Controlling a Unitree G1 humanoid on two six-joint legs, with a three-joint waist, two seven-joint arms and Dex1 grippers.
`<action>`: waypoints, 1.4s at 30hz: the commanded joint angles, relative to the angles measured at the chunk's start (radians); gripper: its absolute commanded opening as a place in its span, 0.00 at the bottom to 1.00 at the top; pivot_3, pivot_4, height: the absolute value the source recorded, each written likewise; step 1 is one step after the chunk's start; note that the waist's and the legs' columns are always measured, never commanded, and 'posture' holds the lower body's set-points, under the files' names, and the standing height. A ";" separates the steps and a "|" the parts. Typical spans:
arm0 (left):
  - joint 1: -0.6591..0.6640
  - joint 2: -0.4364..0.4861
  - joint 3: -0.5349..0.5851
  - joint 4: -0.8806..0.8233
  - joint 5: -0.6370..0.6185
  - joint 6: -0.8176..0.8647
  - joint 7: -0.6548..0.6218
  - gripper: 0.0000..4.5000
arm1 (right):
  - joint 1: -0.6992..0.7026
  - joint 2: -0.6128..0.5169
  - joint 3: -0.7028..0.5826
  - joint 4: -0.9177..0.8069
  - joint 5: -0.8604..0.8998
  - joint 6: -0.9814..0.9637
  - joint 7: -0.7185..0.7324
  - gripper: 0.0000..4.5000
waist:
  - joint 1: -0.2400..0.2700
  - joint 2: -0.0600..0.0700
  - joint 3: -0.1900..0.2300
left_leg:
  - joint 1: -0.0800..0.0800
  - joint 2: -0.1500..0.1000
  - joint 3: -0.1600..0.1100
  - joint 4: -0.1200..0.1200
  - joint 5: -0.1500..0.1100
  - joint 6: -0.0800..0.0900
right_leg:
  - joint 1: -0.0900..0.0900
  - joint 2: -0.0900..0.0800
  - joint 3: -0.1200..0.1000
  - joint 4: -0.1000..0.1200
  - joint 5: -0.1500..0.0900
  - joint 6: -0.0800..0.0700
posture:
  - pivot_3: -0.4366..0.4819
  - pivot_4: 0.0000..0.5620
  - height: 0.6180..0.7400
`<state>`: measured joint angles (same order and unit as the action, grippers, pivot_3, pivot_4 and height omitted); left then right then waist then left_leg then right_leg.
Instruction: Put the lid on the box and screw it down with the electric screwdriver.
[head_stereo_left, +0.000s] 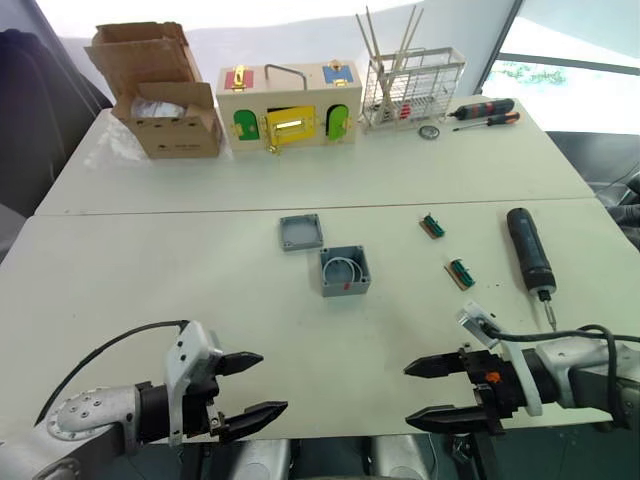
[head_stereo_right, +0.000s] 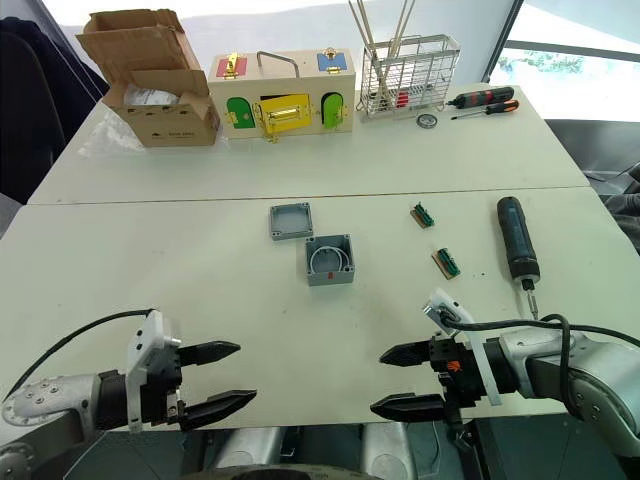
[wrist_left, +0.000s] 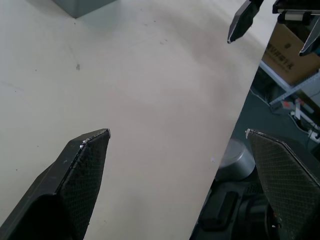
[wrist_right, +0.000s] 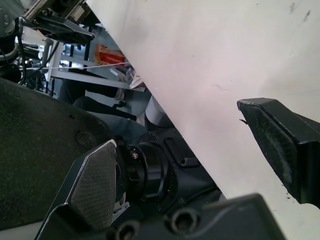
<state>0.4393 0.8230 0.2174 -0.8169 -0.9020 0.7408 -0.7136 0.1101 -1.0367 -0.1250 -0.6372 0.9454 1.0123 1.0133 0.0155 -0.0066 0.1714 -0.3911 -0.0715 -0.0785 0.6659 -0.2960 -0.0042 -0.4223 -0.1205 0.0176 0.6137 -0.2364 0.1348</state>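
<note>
**Both grippers open and empty at the near edge**

The white table carried everything. At its far edge stood a cardboard box, a wooden latch box and a wire rack. The left gripper and the right gripper hovered at the near edge, fingers spread, holding nothing. The electric screwdriver lay on the robot's right, bit toward the robot, well apart from the box, which sat open-topped mid-table with white wires inside. The lid lay just beyond the box, close to it. Two small green terminal blocks lay between box and screwdriver.
</note>
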 joint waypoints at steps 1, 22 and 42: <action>-0.016 0.000 0.021 0.003 -0.028 0.003 -0.004 1.00 | -0.005 0.019 -0.010 -0.034 0.004 -0.026 -0.022 0.99 | -0.001 0.000 0.000 | 0.000 0.000 0.000 0.000 0.000 0.000 | 0.000 0.000 0.000 0.000 0.000 0.000 | 0.48 0.27 0.95; -0.160 0.045 0.047 0.017 -0.083 0.089 0.074 1.00 | -0.073 0.102 0.029 -0.021 -0.032 -0.075 -0.132 0.99 | -0.001 0.000 0.000 | 0.000 0.000 0.000 0.000 0.000 0.000 | 0.000 0.000 0.000 0.000 0.001 0.001 | 0.48 0.27 0.95; -1.223 0.125 -0.561 0.521 0.326 0.104 -0.359 1.00 | -0.296 0.142 0.003 0.015 -0.042 -0.039 -0.283 0.99 | -0.008 -0.001 0.001 | -0.001 -0.002 0.002 0.000 0.002 -0.003 | -0.001 0.001 -0.001 0.000 0.002 0.004 | 0.48 0.27 0.95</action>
<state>-0.7336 0.9835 -0.2653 -0.3137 -0.6369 0.8751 -1.0124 -0.1906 -0.9061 -0.1170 -0.6032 0.9202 0.9958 0.7439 0.0075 -0.0080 0.1722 -0.3919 -0.0735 -0.0759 0.6663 -0.2945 -0.0066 -0.4243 -0.1194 0.0170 0.6140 -0.2342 0.1393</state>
